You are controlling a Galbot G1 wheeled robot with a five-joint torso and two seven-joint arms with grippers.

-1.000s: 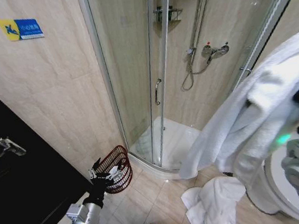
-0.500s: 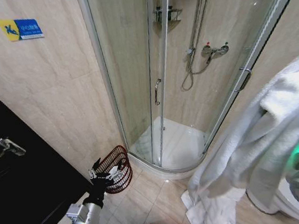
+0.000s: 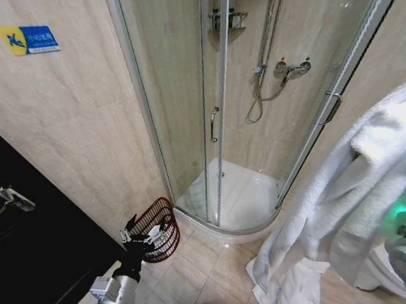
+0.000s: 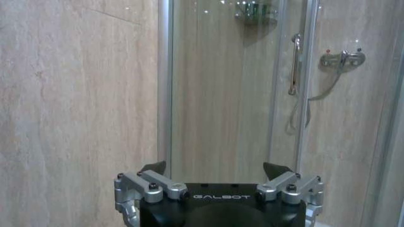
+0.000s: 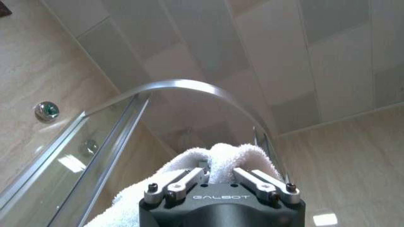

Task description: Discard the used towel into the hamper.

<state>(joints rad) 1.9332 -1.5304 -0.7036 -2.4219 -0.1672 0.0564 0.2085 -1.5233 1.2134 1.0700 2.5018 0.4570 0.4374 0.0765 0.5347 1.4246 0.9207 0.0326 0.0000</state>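
aloft — towel [image 3: 364, 179] in right tool [image 5: 218, 178]

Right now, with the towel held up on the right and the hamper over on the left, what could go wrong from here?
The towel hangs long from the right gripper, its lower end bunched on the floor tiles; it may drag or snag while being carried. The hamper is small and tilted against the wall, so the bulky towel may spill over its rim. The left gripper, jaws open, sits right in front of the hamper and could nudge it.
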